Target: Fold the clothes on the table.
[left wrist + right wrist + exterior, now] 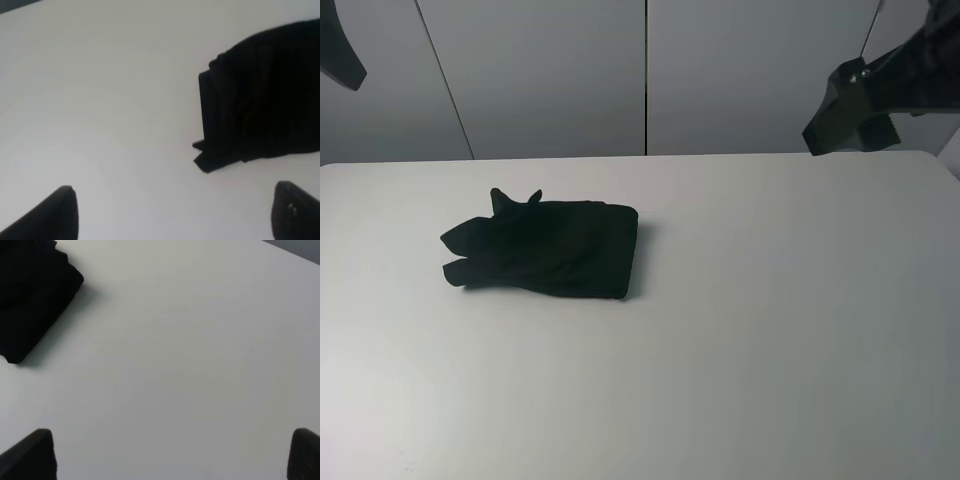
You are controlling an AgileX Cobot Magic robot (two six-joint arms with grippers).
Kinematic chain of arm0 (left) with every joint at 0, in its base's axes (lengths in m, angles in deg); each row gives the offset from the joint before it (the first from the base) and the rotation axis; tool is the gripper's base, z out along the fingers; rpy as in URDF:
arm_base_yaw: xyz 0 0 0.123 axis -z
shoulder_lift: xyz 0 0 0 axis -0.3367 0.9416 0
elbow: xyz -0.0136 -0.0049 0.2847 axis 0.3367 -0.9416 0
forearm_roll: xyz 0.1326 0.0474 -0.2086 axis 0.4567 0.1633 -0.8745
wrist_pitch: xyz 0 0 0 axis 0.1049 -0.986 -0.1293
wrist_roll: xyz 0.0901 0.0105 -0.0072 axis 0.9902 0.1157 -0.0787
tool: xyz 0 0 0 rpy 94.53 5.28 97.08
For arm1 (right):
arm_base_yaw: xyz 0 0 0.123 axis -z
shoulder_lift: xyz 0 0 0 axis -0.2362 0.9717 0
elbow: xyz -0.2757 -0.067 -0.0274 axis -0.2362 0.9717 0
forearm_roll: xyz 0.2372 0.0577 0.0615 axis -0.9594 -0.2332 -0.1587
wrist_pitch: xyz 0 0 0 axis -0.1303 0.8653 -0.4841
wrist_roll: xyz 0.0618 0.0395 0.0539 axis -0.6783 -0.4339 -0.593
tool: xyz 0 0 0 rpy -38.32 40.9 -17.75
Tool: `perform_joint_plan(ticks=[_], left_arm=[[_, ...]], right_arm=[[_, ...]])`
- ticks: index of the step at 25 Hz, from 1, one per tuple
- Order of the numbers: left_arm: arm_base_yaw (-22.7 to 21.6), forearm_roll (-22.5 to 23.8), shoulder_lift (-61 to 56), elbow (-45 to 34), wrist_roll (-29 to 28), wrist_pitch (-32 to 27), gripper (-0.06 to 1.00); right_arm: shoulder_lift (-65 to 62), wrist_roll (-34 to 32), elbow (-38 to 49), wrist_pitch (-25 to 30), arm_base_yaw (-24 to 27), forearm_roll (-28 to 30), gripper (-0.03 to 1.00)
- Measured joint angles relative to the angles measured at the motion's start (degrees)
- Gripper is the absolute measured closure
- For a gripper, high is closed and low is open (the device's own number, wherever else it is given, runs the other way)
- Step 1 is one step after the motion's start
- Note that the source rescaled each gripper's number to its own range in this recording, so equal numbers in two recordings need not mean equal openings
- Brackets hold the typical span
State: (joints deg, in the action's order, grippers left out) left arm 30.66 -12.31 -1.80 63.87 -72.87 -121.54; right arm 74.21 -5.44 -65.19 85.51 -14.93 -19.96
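Exterior high shows the clothes (548, 247) folded into a compact bundle on the table (770, 330), left of its middle. Left gripper (172, 212) and right gripper (172, 455) hang above the table with jaws spread wide and empty, clear of the bundle, probably because folding looks finished.

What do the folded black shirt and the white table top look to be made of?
Folded black shirt: soft, matte knit fabric, probably cotton; it lies in limp stacked layers with rumpled ends. White table top: smooth, hard, faintly sheened surface, likely laminate or plastic; no grain shows.

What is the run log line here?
black folded T-shirt: on white table | left gripper: open, clear | right gripper: open, clear
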Motion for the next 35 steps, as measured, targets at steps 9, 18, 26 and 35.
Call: perform_joint_plan(ticks=[9,18,26,35], left_arm=[[0.0,0.72,-21.6,-23.09,-3.82,1.61,-0.05],[0.0,0.93,-50.17,-34.86,-5.99,-2.51,-0.05],[0.0,0.93,-69.16,-36.99,-9.21,-3.32,-0.05],[0.0,0.93,-77.19,-41.79,-10.01,-3.61,-0.05]], right_arm=[[-23.69,-0.88,8.67,11.95,0.0,0.0,-0.03],[-39.76,-0.88,14.93,16.39,0.0,0.0,-0.03],[-48.37,-0.88,22.0,16.69,0.0,-4.69,-0.03],[-49.22,-0.88,24.99,14.8,0.0,-9.0,-0.03]])
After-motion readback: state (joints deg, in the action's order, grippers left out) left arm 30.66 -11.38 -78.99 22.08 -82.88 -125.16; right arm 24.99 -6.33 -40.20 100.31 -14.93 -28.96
